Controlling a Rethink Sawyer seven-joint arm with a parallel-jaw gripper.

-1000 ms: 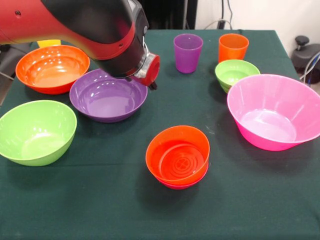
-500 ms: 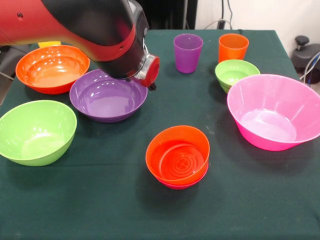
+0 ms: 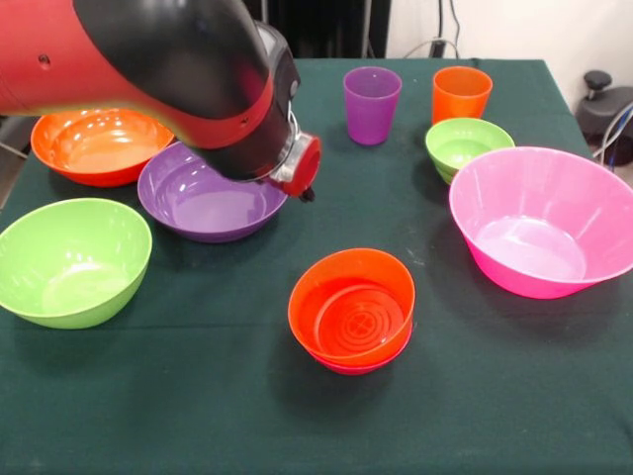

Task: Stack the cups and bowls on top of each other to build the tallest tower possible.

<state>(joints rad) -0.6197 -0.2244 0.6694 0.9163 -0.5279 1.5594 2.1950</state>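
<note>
The tower (image 3: 351,309) stands front centre: a small orange bowl nested in a small red-magenta bowl. The large purple bowl (image 3: 203,203), orange bowl (image 3: 89,146) and lime green bowl (image 3: 69,259) sit at the left. The huge pink bowl (image 3: 544,223) is at the right, with the small green bowl (image 3: 465,146) behind it. The purple cup (image 3: 372,104) and orange cup (image 3: 461,94) stand at the back. The yellow cup is hidden behind the arm. My gripper (image 3: 305,188) hangs by the purple bowl's right rim, mostly hidden by the arm.
The bulky red and black arm (image 3: 168,69) fills the upper left and covers part of the orange and purple bowls. The dark green tablecloth (image 3: 198,396) runs to the front edge. A dark object (image 3: 605,104) stands off the table at the right.
The arm has moved slightly down and toward the camera. It now covers more of the orange and purple bowls and hides the yellow cup. The bowls and cups have not moved.
</note>
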